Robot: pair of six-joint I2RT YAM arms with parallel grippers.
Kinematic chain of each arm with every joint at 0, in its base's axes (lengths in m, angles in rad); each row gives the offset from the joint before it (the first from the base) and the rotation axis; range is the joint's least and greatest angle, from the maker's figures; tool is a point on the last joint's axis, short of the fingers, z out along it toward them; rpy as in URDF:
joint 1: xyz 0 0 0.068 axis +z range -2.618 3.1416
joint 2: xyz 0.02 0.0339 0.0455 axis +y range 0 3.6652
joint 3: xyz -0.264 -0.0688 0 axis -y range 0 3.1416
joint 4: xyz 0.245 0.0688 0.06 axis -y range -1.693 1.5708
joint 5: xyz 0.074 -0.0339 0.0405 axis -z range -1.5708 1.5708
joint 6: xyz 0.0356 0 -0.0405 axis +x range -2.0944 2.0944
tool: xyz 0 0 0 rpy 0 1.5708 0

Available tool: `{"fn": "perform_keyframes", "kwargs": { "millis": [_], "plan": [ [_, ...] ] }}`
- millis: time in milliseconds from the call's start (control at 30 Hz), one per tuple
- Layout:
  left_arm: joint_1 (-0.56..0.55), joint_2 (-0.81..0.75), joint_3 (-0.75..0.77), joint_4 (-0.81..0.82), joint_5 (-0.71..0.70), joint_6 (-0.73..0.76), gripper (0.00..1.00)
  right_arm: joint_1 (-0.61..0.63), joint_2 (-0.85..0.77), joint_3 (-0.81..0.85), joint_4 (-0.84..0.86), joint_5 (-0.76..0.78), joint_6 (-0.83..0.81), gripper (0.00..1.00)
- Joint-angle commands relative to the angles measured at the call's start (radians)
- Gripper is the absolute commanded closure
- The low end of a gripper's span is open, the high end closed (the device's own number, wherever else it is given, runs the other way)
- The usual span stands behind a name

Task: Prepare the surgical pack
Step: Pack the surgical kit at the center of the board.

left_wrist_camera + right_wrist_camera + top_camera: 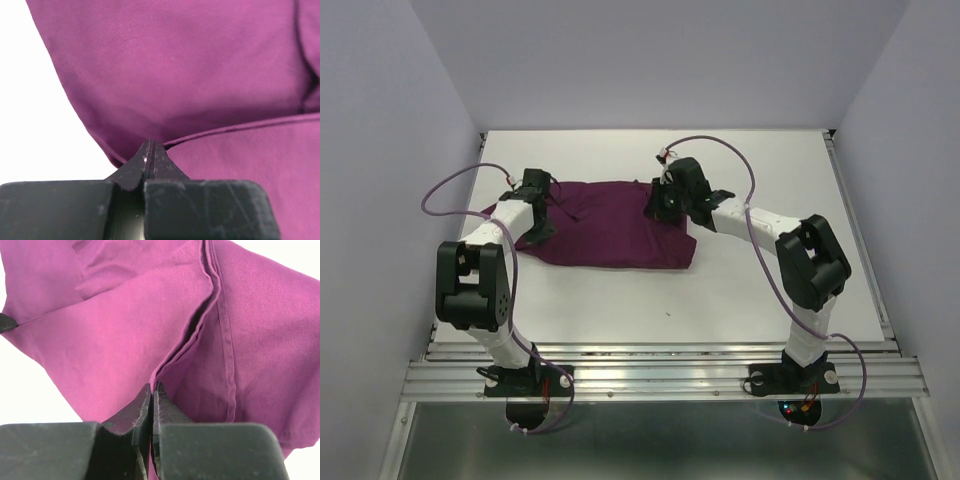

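The deep-purple cloth wrap (pixel 610 232) lies folded over on the white table in the top view. My left gripper (pixel 532 192) is shut on its far left edge; in the left wrist view the gripper (pixel 150 146) pinches a hem of the cloth (pixel 190 75). My right gripper (pixel 663 200) is shut just inward of the cloth's right end; in the right wrist view the gripper (pixel 154 389) clamps a folded edge of the cloth (pixel 110 340). The steel tray, instruments and gauze are hidden or out of view.
The white table (pixel 760 300) has raised rails at its right side and a metal frame (pixel 660 375) along the near edge. Grey walls close in on both sides and the back.
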Motion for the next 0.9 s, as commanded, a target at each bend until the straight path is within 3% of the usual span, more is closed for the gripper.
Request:
{"fn": "perform_keyframes", "kwargs": {
  "millis": [0,667,700,767,867],
  "plan": [
    [0.013,-0.084,-0.007,-0.037,-0.017,-0.016,1.0,-0.004,-0.004,0.078,0.069,0.0,0.004,0.98],
    [0.073,-0.172,-0.107,-0.026,-0.025,-0.062,1.0,-0.004,0.124,0.174,0.06,0.054,-0.011,0.92],
    [0.079,-0.172,-0.114,-0.018,-0.025,-0.061,1.0,-0.004,0.13,0.19,0.053,0.056,-0.016,0.83],
    [0.083,-0.169,-0.12,-0.009,-0.014,-0.056,1.0,-0.004,0.134,0.205,0.052,0.054,-0.02,0.76],
    [0.086,-0.16,-0.114,-0.007,0.0,-0.055,0.89,-0.004,0.09,0.219,0.011,0.071,-0.036,0.39]
  ]
}}
